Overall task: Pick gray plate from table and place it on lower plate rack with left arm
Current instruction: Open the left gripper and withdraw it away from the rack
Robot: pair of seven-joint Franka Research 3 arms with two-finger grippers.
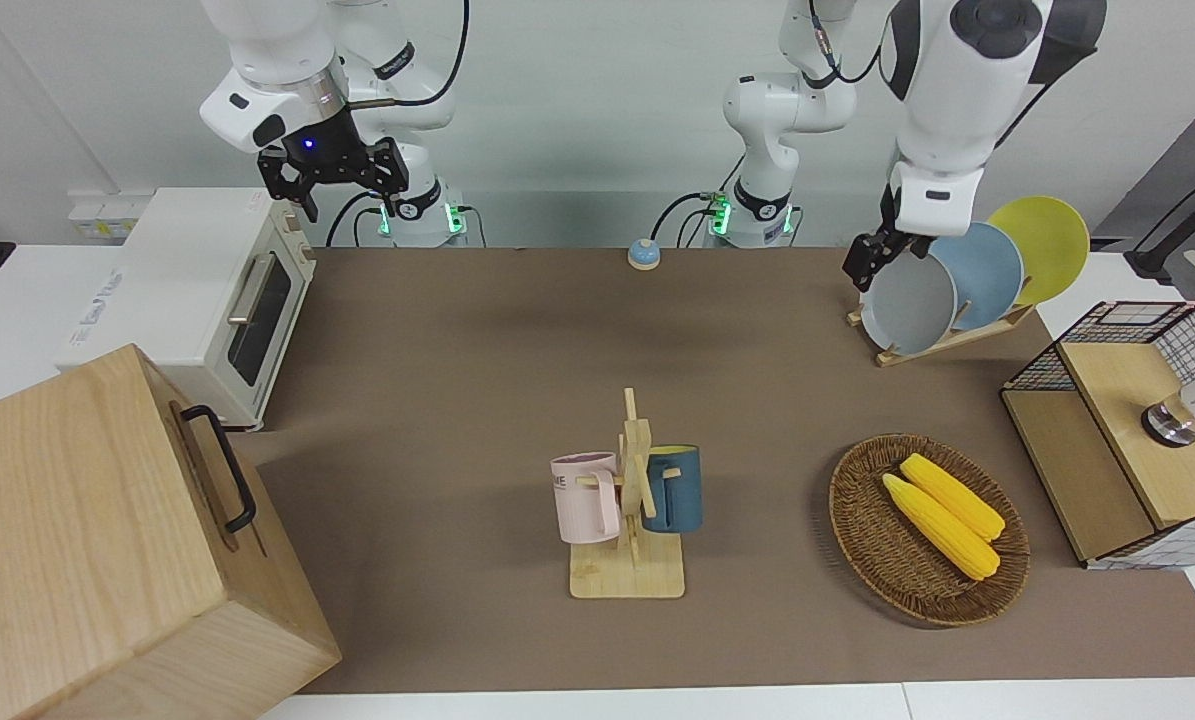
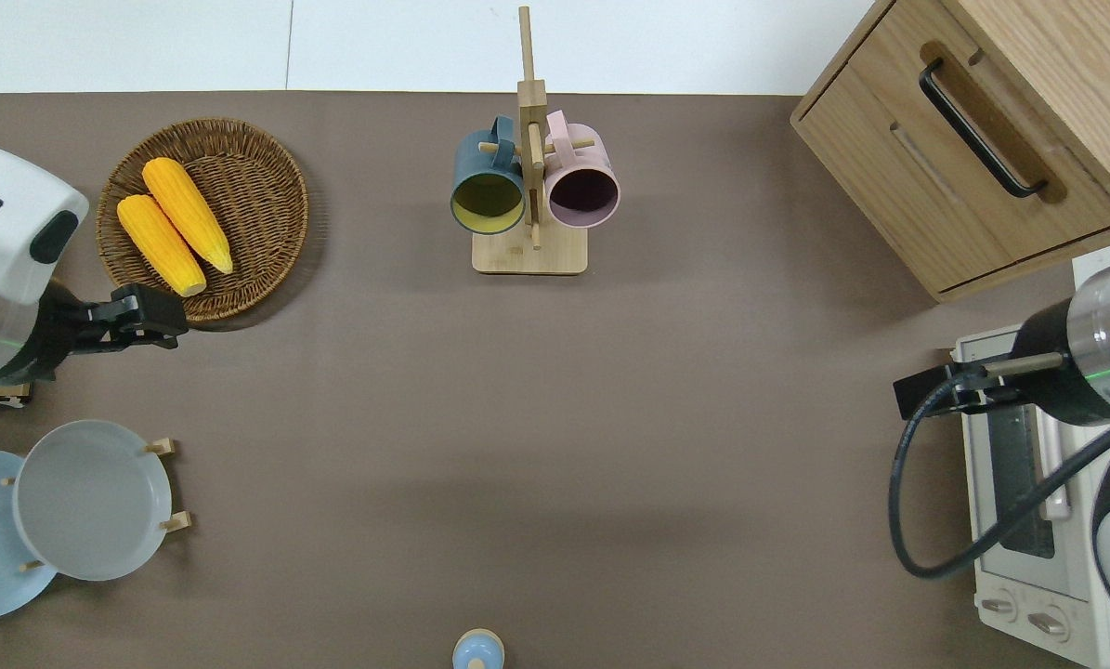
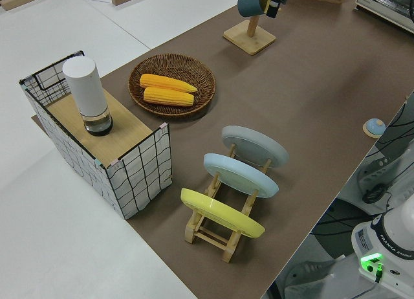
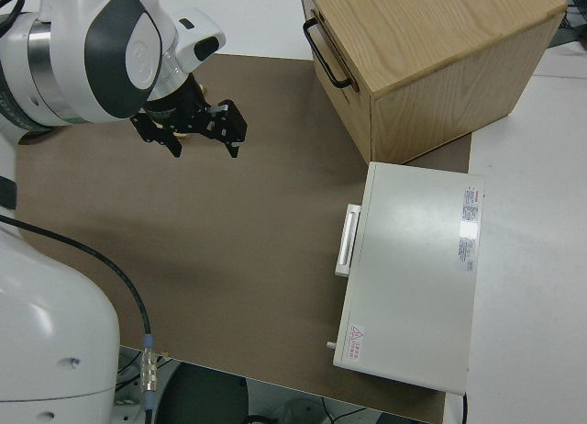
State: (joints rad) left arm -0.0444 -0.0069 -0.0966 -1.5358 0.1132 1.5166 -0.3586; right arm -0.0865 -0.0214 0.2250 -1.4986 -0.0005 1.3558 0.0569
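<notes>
The gray plate (image 3: 255, 145) already leans in the lowest slot of the plate rack (image 3: 223, 231), next to the sky-blue plate (image 3: 240, 175), with the yellow plate (image 3: 222, 212) in the highest slot. In the overhead view its rim (image 2: 92, 499) rests against the two front pegs, and nothing touches it. So the pick and the placement look done; what seems left is only for the left arm to clear away.

The left hand (image 2: 146, 317) hangs in the air, free of the plate, over the bare table (image 2: 555, 418) just beside the edge of the wicker basket (image 2: 267, 167) that holds two corn cobs (image 2: 174, 228). It carries nothing. In the front view the same hand (image 1: 872, 255) shows as a dark shape near the plate's upper rim, but the overhead view makes plain that the two are apart. Its fingers are spread wide.

The right arm is parked, its hand (image 1: 332, 175) spread wide and empty.

Some things stay hidden. The rack's rails are mostly covered by the plates in the front and overhead views; only the left side view shows its frame. The overhead view cuts off the sky-blue plate at the picture's edge and leaves the yellow one out entirely. The left side view shows only a sliver of the left hand at its top edge.
</notes>
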